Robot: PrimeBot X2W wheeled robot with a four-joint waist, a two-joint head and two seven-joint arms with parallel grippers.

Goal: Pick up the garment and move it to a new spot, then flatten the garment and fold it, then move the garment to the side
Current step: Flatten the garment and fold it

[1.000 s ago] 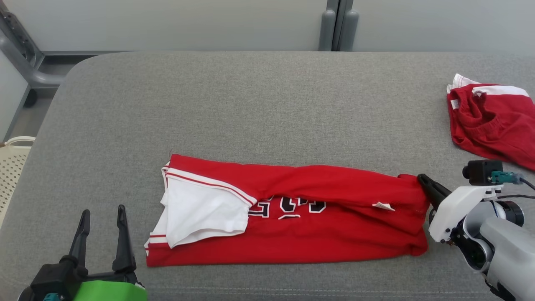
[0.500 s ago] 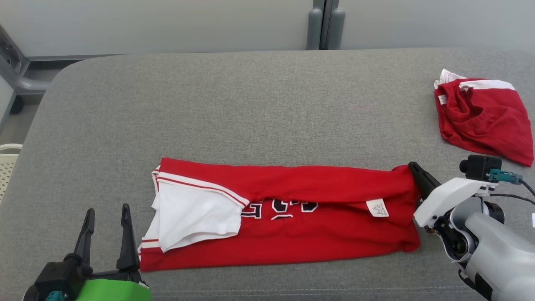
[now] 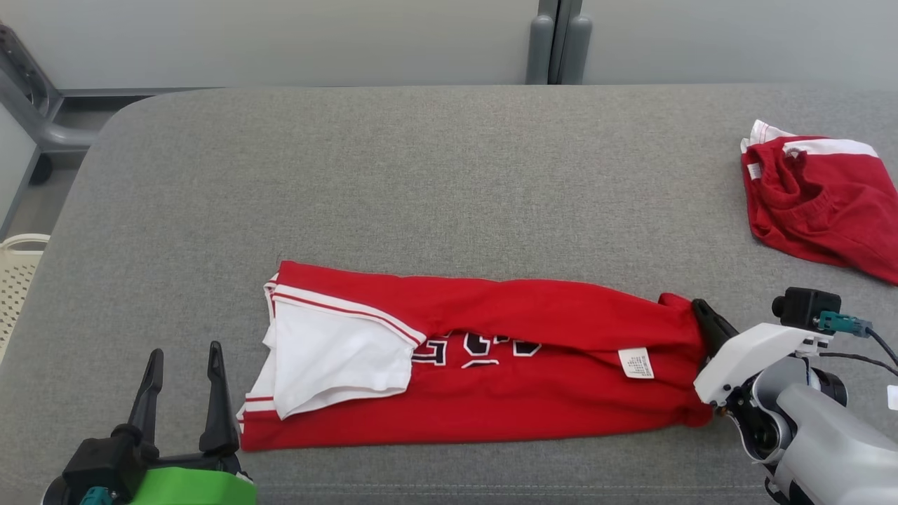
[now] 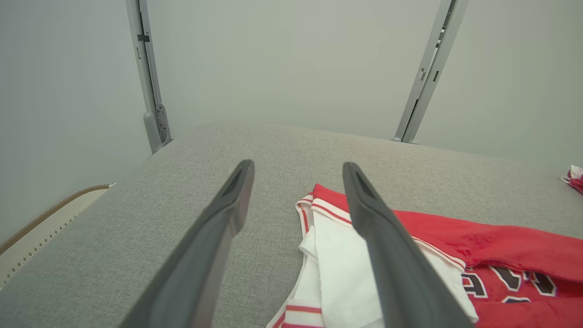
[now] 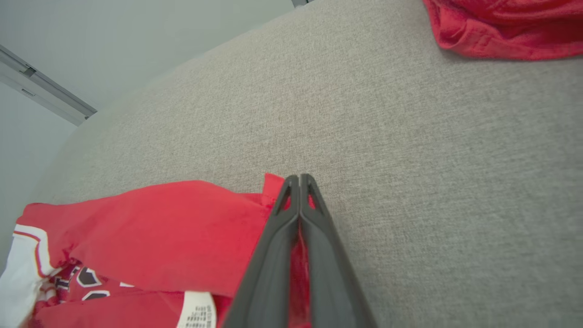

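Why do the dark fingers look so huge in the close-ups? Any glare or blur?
Left wrist view: wide lens stretches the open left gripper and tilts the wall rails; soft light, no glare. Right wrist view: shut right gripper looms large on the red garment. Head view: even light, faint shadows, grey cushion weave crisp.

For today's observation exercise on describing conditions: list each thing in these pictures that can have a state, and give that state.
jersey: folded into a long strip, lying on the table
right gripper: shut on the jersey's right end
left gripper: open, empty, near the jersey's left end
second red garment: crumpled, lying apart at the table's far right
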